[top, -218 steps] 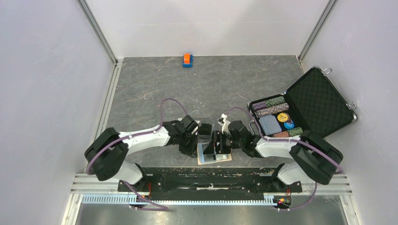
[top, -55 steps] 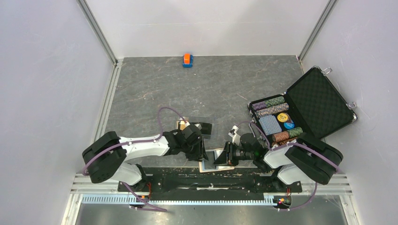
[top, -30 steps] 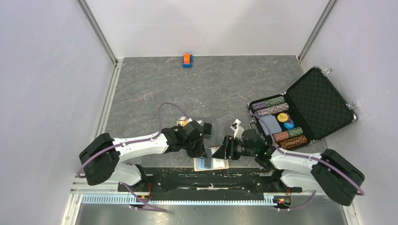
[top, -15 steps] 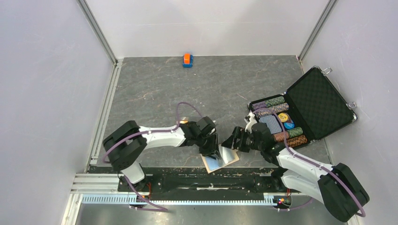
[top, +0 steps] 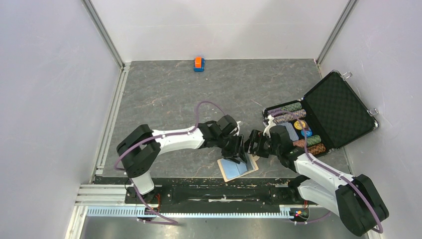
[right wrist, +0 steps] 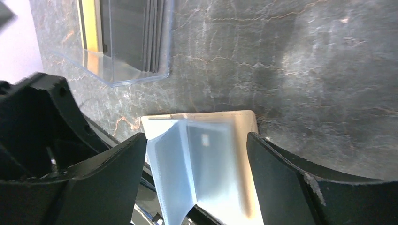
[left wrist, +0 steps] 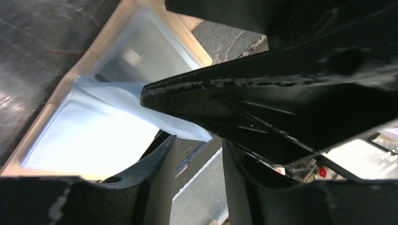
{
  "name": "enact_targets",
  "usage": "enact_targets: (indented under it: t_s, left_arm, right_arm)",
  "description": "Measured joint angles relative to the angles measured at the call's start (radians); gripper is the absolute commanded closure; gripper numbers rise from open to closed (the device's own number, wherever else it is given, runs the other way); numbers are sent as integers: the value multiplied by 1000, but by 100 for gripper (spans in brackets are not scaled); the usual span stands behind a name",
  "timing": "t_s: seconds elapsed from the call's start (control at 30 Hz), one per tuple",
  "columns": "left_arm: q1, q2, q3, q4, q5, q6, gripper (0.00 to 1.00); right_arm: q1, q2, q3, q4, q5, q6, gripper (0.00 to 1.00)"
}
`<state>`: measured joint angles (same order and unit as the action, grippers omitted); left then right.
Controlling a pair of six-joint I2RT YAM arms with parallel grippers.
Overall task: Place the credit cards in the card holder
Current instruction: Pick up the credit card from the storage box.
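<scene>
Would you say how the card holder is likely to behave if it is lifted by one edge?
Probably floppy: the card holder lies open and its clear sleeve buckles. Likely light, being thin and flat. Its glossy plastic may slip.

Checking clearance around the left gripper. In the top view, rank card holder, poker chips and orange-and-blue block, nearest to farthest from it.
From the left gripper:
1. Card holder: just on its near side, by the table's front edge.
2. Poker chips: off to the right, in the open case.
3. Orange-and-blue block: far back, slightly left.
</scene>
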<state>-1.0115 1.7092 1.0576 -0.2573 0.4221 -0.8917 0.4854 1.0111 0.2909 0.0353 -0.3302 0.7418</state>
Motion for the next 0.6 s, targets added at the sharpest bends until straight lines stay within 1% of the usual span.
enact_targets:
  t_s: [0.17, 0.33, 0.43, 0.6]
  left_arm:
    - [0, 104, 19, 45, 77, 3, 54]
    - [1, 200, 56, 39, 126, 31, 53]
    - [5, 208, 93, 10, 131, 58, 48]
    - [36, 157, 112, -6, 134, 112, 46]
  right_arm:
    - [-42, -34, 25, -61, 39, -14, 18]
    - [-84, -65, 66, -129, 91, -47, 18]
    - [-93, -45, 92, -158, 101, -69, 18]
    - [-99, 50, 166, -178, 80, -104, 18]
